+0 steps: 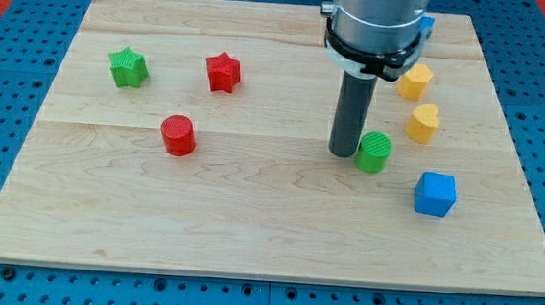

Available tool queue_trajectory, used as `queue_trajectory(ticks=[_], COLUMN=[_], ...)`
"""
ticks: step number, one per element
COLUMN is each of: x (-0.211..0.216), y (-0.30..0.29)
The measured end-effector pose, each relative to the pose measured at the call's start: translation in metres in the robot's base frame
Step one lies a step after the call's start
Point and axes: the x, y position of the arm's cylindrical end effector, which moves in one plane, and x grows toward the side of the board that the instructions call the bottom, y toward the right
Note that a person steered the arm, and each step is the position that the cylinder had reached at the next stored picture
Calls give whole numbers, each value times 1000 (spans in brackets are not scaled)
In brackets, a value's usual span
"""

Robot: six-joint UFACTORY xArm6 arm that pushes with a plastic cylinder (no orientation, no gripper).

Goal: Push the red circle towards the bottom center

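Arm ends in a bare rod, no pincer, so nothing is grasped. My tip [344, 154] rests on the desk [249, 218] right of centre, touching the green cylinder [373, 152] on its right. Red circle [178, 134] sits well apart, toward the left edge. Blue cube [435, 194] lies nearer the right edge.

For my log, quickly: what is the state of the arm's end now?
My tip: bare rod, no claw, holding nothing; beside green cylinder, far from red circle.
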Motion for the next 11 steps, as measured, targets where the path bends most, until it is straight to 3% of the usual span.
queue_trajectory(ticks=[2, 3, 5, 7, 8, 11], x=[0, 0, -46, -46, -40, 6], y=[52, 38, -78, -217, -228, -177])
